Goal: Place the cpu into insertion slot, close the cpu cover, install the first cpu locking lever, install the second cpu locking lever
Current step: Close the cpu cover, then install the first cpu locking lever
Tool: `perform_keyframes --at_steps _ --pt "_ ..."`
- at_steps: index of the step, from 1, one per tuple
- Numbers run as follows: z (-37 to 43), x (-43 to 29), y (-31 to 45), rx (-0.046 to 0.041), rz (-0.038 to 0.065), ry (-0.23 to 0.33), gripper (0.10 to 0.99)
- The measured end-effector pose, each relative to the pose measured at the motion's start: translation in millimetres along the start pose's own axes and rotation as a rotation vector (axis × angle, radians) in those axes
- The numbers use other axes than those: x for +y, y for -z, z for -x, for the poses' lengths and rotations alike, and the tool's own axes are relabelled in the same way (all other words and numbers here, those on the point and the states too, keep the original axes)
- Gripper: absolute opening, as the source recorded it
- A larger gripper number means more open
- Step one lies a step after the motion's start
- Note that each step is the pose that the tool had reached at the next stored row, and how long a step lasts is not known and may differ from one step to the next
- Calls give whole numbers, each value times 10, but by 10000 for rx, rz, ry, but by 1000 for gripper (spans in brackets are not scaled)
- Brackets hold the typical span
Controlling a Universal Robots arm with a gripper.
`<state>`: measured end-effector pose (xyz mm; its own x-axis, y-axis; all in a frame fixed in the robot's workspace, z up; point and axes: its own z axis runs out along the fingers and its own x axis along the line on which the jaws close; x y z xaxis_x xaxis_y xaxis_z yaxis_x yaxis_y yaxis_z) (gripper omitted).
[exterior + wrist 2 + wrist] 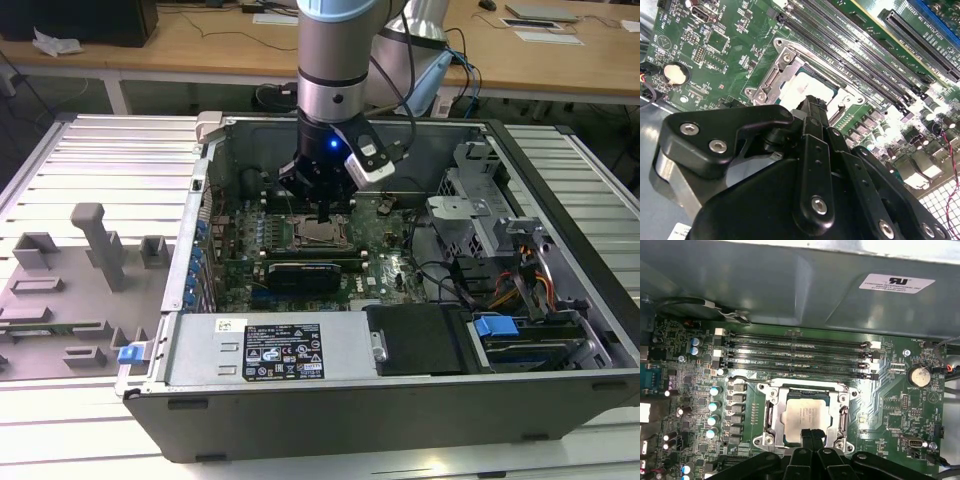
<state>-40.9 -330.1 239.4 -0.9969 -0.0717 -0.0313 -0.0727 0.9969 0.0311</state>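
Observation:
The cpu [804,412] lies silver face up in the insertion slot [790,396] on the green board, also seen as the cpu [807,86] in the second wrist view and the cpu [320,236] in the exterior view. The silver cpu cover [771,412] lies flat around it, its window framing the chip; the cpu cover [771,80] looks the same in the second wrist view. My gripper [812,433] is shut, fingertips together at the chip's edge, with nothing visible between them. From outside, the gripper [322,214] hangs just above the socket. A thin wire lever [742,378] runs beside the frame.
Long black memory slots [795,352] run beside the socket, with the grey case wall [790,285] behind them. A row of capacitors [714,407] and a coin battery [919,375] flank it. A black card [305,270], drive cages [480,215] and cables [530,275] crowd the open case.

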Motion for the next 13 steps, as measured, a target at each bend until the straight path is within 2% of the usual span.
perform_keyframes --at_steps 13 --pt "-3 0 6 1 -6 -2 106"
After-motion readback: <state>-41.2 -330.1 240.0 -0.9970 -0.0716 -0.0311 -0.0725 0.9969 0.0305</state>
